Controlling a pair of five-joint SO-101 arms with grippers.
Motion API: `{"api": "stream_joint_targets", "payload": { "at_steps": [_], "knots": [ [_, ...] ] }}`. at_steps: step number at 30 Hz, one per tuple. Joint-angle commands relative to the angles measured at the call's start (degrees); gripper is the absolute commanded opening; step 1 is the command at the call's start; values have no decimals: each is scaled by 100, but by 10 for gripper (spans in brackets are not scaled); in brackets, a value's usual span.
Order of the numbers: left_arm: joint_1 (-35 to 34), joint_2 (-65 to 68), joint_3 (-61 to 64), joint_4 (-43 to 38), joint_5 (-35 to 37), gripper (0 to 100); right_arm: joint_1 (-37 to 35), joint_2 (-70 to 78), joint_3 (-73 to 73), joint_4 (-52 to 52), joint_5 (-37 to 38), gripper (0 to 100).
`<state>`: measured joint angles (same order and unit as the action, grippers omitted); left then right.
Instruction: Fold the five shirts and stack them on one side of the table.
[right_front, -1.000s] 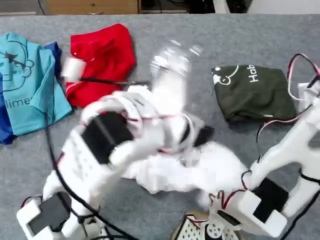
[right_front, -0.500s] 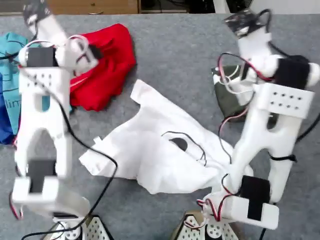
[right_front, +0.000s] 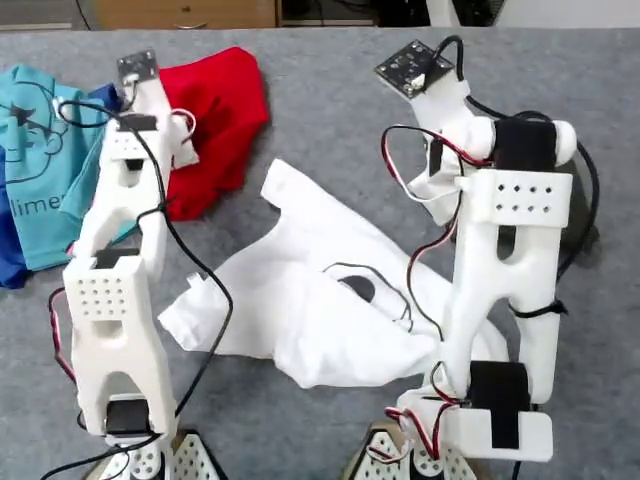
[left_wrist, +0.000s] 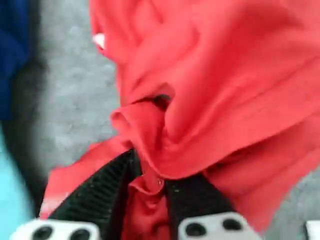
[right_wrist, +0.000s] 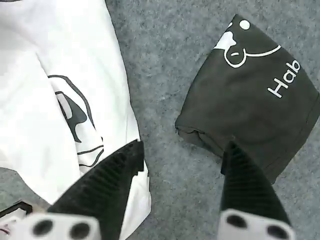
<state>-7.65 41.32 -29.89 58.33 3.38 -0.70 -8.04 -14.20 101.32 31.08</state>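
My left gripper (left_wrist: 150, 170) is shut on a bunched fold of the red shirt (left_wrist: 225, 75), which lies at the table's far left-centre (right_front: 225, 110). The left arm (right_front: 125, 190) stretches out to it. The white shirt (right_front: 330, 300) lies crumpled and unfolded in the middle, its printed side up (right_wrist: 60, 100). My right gripper (right_wrist: 183, 148) is open and hangs above the near edge of the folded dark green shirt (right_wrist: 250, 100), holding nothing. The right arm (right_front: 510, 190) covers most of that shirt from above.
A teal shirt (right_front: 40, 150) lies on a blue shirt (right_front: 10, 255) at the far left edge, close beside the red one. Bare grey table (right_front: 330, 100) lies between the red and green shirts. Both arm bases stand at the near edge.
The left arm has swung off the white shirt, which now lies released in the middle. The left arm went to the red shirt and closed on it; the right moved over the green shirt.
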Motion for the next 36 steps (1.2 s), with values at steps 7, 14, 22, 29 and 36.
{"api": "stream_joint_targets", "payload": {
  "at_steps": [7,14,22,29,36],
  "knots": [
    [-1468,-259,-4668,2031,-53,19,-75,-259,787,70,18,250],
    [-2725,-259,-6470,1934,-53,19,-338,-259,1279,-105,18,250],
    [-2989,356,-5952,2303,-97,21,-1007,-92,1499,-809,-264,253],
    [-2286,1112,-5952,3420,-202,205,-1235,1007,2009,-1864,-229,253],
    [-2215,919,-6347,4088,193,275,-1402,2264,1938,-2875,-9,253]
  ]
}}
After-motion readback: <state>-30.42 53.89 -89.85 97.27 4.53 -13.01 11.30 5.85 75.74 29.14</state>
